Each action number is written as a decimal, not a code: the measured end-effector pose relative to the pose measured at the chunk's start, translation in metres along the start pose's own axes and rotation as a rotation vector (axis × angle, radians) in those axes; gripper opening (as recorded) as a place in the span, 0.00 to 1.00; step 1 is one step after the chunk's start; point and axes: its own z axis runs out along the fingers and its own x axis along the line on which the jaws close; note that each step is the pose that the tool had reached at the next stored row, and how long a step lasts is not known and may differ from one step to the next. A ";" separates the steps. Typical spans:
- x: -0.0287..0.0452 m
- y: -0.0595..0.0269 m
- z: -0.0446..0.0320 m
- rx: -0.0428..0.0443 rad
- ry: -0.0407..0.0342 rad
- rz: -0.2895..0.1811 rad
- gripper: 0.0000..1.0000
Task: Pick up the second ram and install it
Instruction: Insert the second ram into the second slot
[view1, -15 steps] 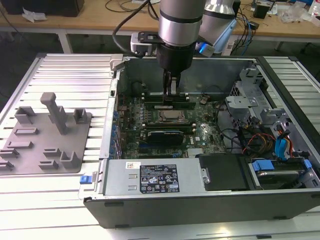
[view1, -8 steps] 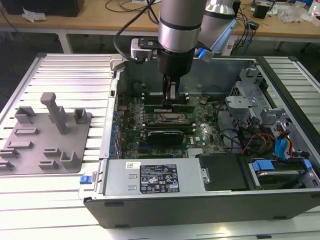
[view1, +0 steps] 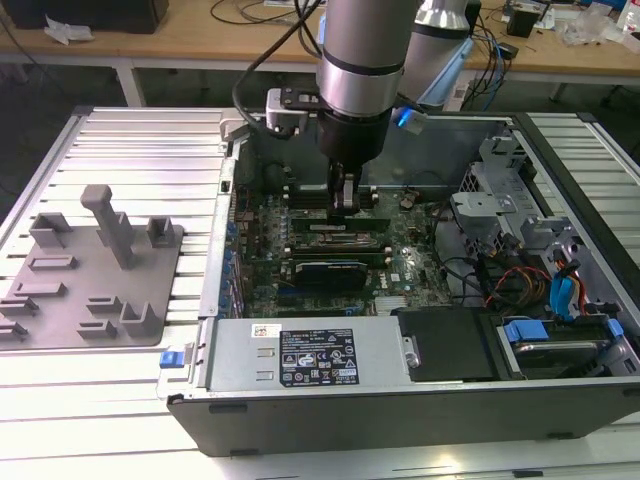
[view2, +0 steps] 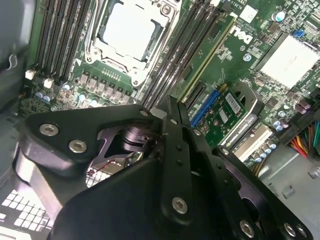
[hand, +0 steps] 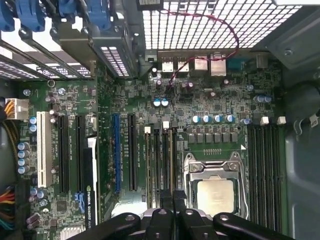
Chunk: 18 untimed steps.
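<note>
Second ram (view2: 207, 58) is edge-up at the pincer above the motherboard (hand: 210, 100), next to the processor socket (hand: 216, 192). Exterior view, left to right: grey holder tray (view1: 90, 265) on the bench (view1: 130, 130), well apart; pincer (view1: 343, 207) down inside the PC case (view1: 400, 425) over the slots; drive cables (view1: 555, 285) off to the side. Pincer tips at the stick near its middle, can't tell if touching. Reads as the step before seating: needs lining up over the slot, then a straight, even push, latches unconfirmed
</note>
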 end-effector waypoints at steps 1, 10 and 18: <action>0.0000 -0.0001 0.0019 0.0000 0.0001 0.000 0.09; 0.0004 -0.0035 0.0204 -0.0001 -0.0001 0.000 0.09; 0.0006 -0.0038 0.0312 -0.0001 0.0000 0.000 0.09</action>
